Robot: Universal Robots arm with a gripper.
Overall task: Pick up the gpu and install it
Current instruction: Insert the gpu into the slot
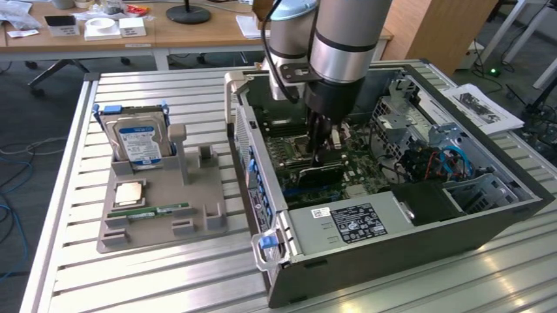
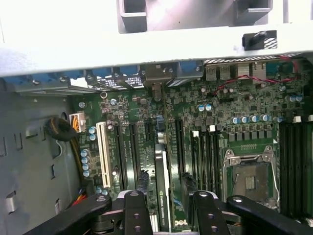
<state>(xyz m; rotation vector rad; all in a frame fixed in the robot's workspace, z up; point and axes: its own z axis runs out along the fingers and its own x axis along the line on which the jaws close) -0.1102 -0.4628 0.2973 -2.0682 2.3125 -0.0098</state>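
1. Ribbed metal slats make up the worktop, with office desks and a chair behind it.
2. An open computer case lies on its side on the worktop, its green motherboard exposed.
3. At the exterior view's left of the case stands a grey holder tray carrying an upright hard drive, a processor chip and a memory stick.
4. The gpu is inside the case, standing on edge over the motherboard's expansion slots. In the wrist view it appears as a thin dark strip whose long axis runs along the slots, parallel to the white slot beside it.
5. The arm reaches down into the case, and the claw straddles the card.
6. Its two dark fingers stand spread fairly wide, one on each face of the gpu, with the card's top edge between them, not yet gripped.
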